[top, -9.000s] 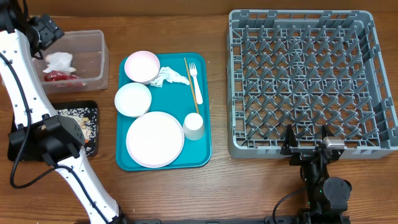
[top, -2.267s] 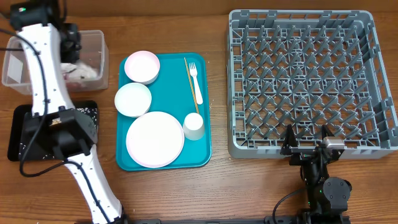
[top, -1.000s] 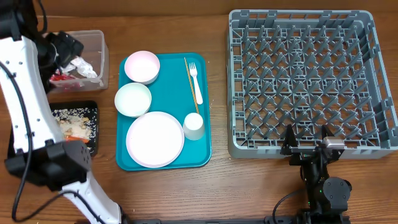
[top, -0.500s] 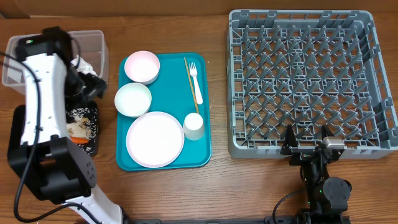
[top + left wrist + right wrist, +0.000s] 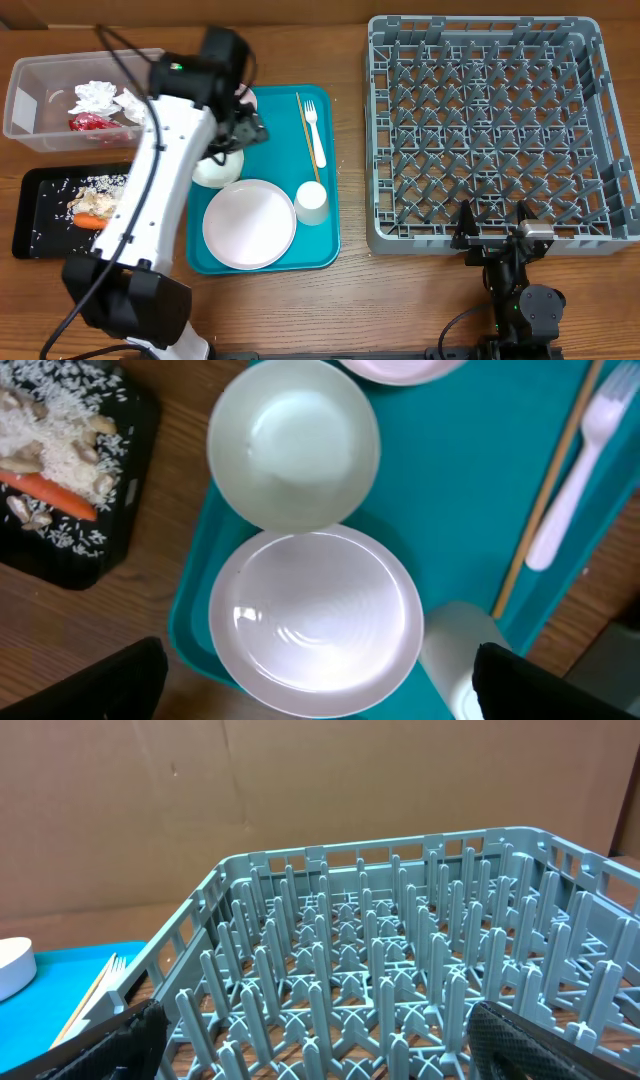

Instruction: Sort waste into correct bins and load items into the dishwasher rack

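Observation:
My left gripper [image 5: 238, 128] hangs open and empty over the teal tray [image 5: 325, 245], above a white bowl [image 5: 293, 455] and the round plate [image 5: 315, 625]; its fingers [image 5: 110, 685] show at the wrist view's lower corners. The cup [image 5: 460, 660], fork [image 5: 570, 500] and wooden stick [image 5: 545, 510] lie to the right. A second bowl [image 5: 248, 100] is mostly hidden by the arm. Napkins [image 5: 95, 95] and the red wrapper [image 5: 90, 122] lie in the clear tub [image 5: 30, 120]. The carrot [image 5: 88, 220] and scraps sit in the black tray [image 5: 40, 235]. My right gripper [image 5: 495, 240] is open before the grey rack [image 5: 500, 130].
The left arm [image 5: 160, 190] slants from the bottom left across the black tray's right end to the teal tray. The rack [image 5: 400, 970] fills the right wrist view, its pegs bare. Brown cardboard [image 5: 300, 790] stands behind the table.
My left arm has swung right from the tub and black tray to above the teal tray's bowls. The napkin it held earlier now lies in the tub. The right arm has not moved.

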`<state>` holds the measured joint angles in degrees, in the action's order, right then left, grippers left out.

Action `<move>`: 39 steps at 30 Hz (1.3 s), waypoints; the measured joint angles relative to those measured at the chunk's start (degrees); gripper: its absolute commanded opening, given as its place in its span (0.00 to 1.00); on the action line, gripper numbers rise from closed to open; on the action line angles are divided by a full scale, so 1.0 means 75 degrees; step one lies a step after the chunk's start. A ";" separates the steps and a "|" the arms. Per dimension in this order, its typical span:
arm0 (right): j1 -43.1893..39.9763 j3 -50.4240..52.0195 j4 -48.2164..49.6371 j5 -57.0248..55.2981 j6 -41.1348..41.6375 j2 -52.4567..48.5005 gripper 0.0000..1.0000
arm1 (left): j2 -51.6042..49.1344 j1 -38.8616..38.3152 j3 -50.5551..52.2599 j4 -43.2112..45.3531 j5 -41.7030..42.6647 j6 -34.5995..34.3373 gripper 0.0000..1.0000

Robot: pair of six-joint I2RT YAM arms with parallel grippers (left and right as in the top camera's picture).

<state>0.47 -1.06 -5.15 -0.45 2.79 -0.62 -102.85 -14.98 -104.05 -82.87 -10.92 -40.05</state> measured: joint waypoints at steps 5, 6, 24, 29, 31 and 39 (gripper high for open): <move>0.0000 0.0000 0.0000 -0.0003 0.0000 0.0000 1.00 | 0.0000 -0.0793 0.0000 0.0122 -0.0154 -0.0012 1.00; 0.0000 0.0000 0.0000 -0.0003 -0.0003 0.0000 1.00 | 0.0000 -0.0883 0.0000 0.0122 -0.0154 -0.0029 1.00; 0.0003 0.0000 -0.0003 -0.0003 0.0003 0.0000 1.00 | 0.0000 -0.1588 0.0029 0.0501 0.0673 0.1000 1.00; 0.0003 0.0000 0.0006 -0.0003 -0.0003 0.0000 1.00 | 0.0000 -0.1545 0.0032 0.0076 0.0082 0.0784 1.00; 0.0000 0.0000 0.0000 -0.0003 0.0000 0.0000 1.00 | 0.0000 -0.1408 0.0035 -0.0216 -0.0338 0.0347 1.00; 0.0000 0.0000 0.0003 -0.0006 0.0000 0.0000 1.00 | 0.0000 0.0347 0.0041 -0.0761 -0.1230 -0.1227 1.00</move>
<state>0.47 -1.06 -5.13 -0.49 2.79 -0.62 -102.85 -12.38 -103.74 -88.58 -20.14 -49.25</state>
